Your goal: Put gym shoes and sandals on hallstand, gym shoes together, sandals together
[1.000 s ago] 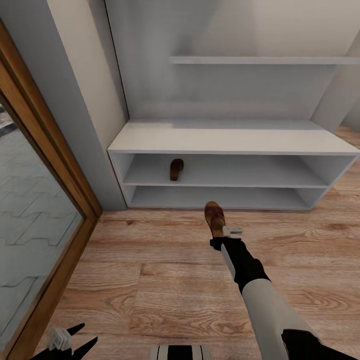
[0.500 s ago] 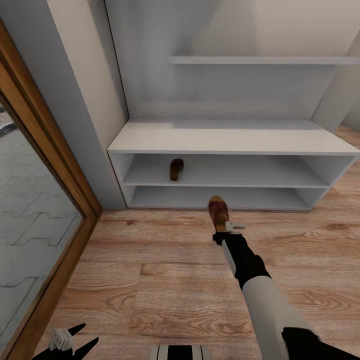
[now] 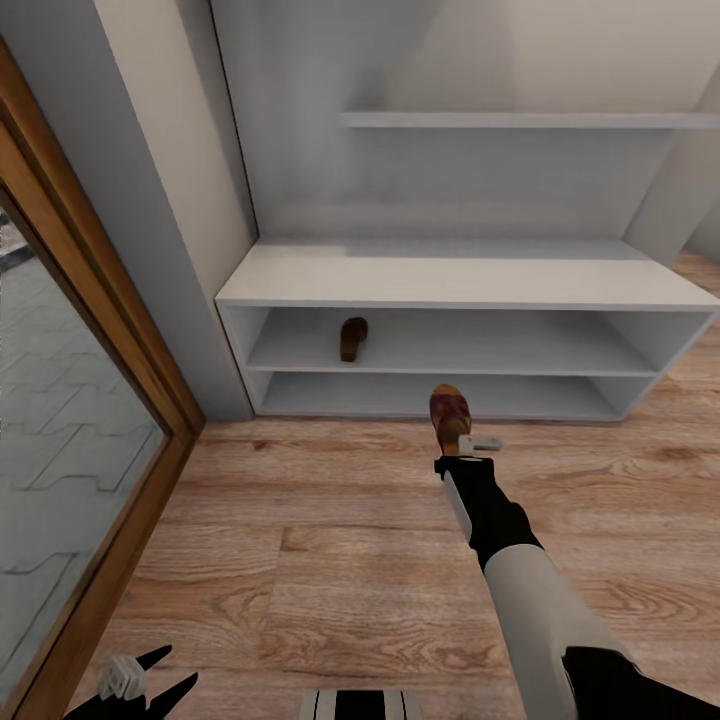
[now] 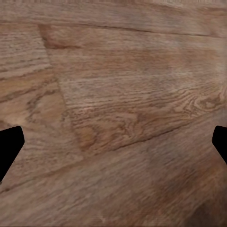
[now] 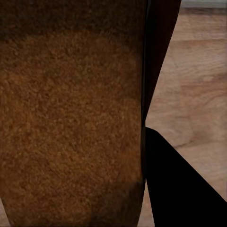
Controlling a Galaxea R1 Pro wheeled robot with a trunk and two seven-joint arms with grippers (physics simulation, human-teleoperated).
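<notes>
W/ right claw [image 3: 462, 437] clamped on the sandal [image 3: 450, 411], aim for the hallstand [image 3: 460, 285] upper open shelf, beside the other sandal [image 3: 352, 339], toe in, low & level.

Soft, even light fills the corridor, with no glare and only faint shading inside the open shelves of the hallstand [image 3: 470, 345] and on the wall above it. Straight edges stay straight right up to the head view's borders. In the right wrist view, the sandal [image 5: 71, 123] pressed close is grainy and blurred.
</notes>
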